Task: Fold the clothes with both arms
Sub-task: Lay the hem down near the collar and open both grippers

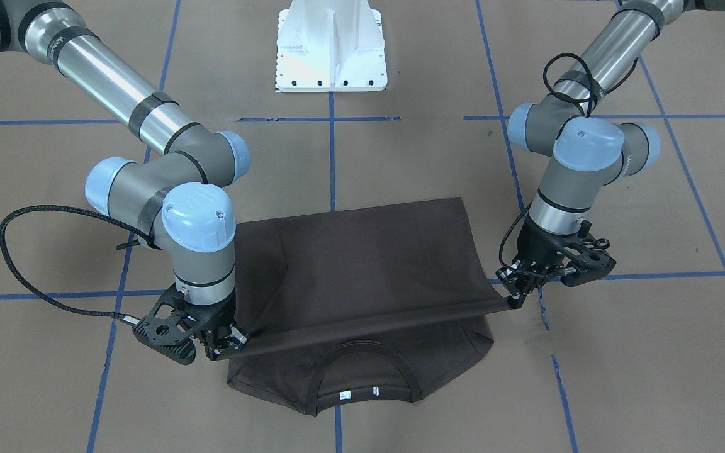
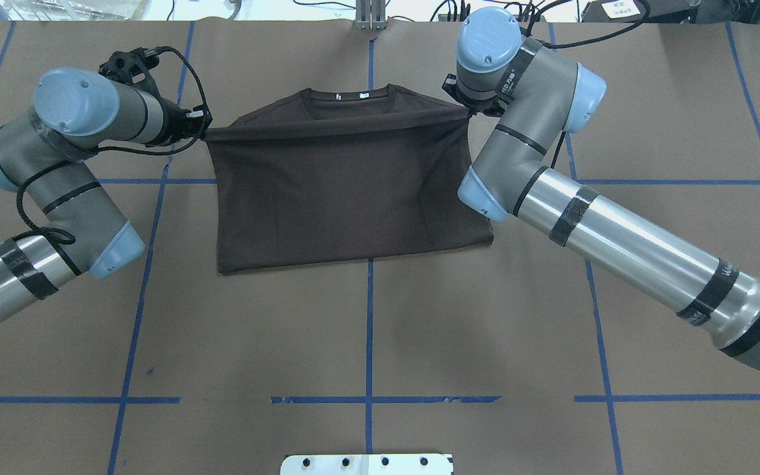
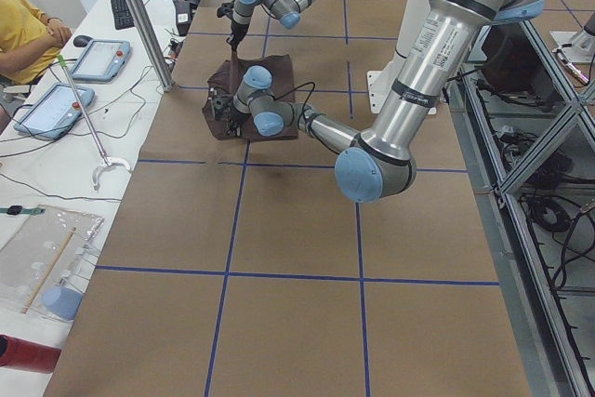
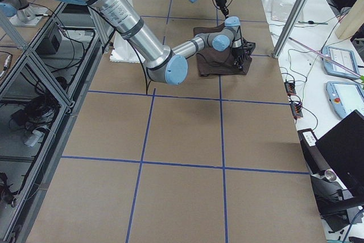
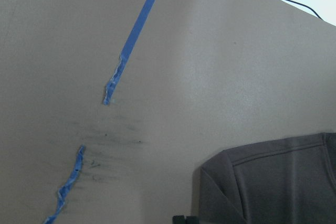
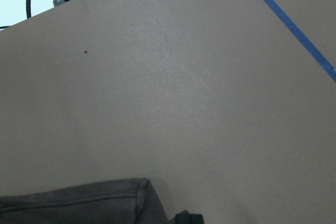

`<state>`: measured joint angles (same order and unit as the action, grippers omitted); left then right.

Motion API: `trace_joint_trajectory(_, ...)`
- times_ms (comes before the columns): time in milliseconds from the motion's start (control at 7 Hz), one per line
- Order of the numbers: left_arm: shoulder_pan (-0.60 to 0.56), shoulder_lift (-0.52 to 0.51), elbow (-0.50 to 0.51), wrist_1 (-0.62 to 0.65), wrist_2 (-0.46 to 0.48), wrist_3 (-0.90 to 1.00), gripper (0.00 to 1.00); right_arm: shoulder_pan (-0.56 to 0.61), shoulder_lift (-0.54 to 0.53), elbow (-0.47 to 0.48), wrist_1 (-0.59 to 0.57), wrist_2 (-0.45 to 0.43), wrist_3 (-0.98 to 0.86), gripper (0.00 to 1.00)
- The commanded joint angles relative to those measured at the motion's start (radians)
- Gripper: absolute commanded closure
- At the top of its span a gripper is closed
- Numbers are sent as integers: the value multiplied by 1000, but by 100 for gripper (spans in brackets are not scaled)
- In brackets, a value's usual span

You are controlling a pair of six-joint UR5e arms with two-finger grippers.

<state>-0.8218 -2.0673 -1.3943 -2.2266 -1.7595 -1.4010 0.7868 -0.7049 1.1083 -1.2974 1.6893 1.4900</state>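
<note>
Collar point(image 1: 362, 344) end of the brown T-shirt point(image 1: 362, 264) sits nearest the front camera, flat on the paper-covered surface point(image 1: 620, 377), with white tags point(image 1: 345, 395) showing inside the neck. Shirt lies mid-surface, roughly centred on a blue tape line point(image 1: 332, 157). Free edge is held at both ends: the left fingers point(image 1: 517, 294) are pinched closed on one end and the right fingers point(image 1: 219, 350) on the other. The edge is stretched into a straight, taut line between them, raised off the surface and hanging over the shoulder part, just short of the collar. Judgement: the step in hand is laying the bottom half over the top half, and it is nearly done. The held edge runs skewed; the right end sits nearer the collar side than the left in both front and overhead views. To do it well: bring the left end level, hold tension even so the cloth neither sags nor bunches, lower both ends together, and let go only once the edge rests flat. Fabric: dark brown, matte, a few faint creases. No sleeves stick out, the outline is close to rectangular, and the fold toward the robot lies straight.
</note>
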Motion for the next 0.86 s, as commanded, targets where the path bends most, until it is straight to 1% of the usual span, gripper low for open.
trace_joint_trajectory(0, 0, -16, 28, -2, 0, 2, 86, -3, 11, -19, 33, -19, 0, 58)
trace_joint_trajectory(143, 0, -16, 38, -10, 0, 2, 79, -4, 24, -59, 77, -19, 0, 53)
trace_joint_trajectory(286, -2, -8, 41, -48, 0, 2, 75, -3, 24, -61, 89, -19, 0, 47)
trace_joint_trajectory(429, -3, -10, 31, -97, -5, -6, 72, -1, 24, -4, 89, -13, 16, 46)
trace_joint_trajectory(571, -2, -5, 25, -100, -5, -6, 71, -10, -31, 92, 81, 19, 30, 43)
trace_joint_trajectory(714, 0, -1, 24, -102, -5, -6, 69, -44, -159, 251, 82, 42, 71, 41)
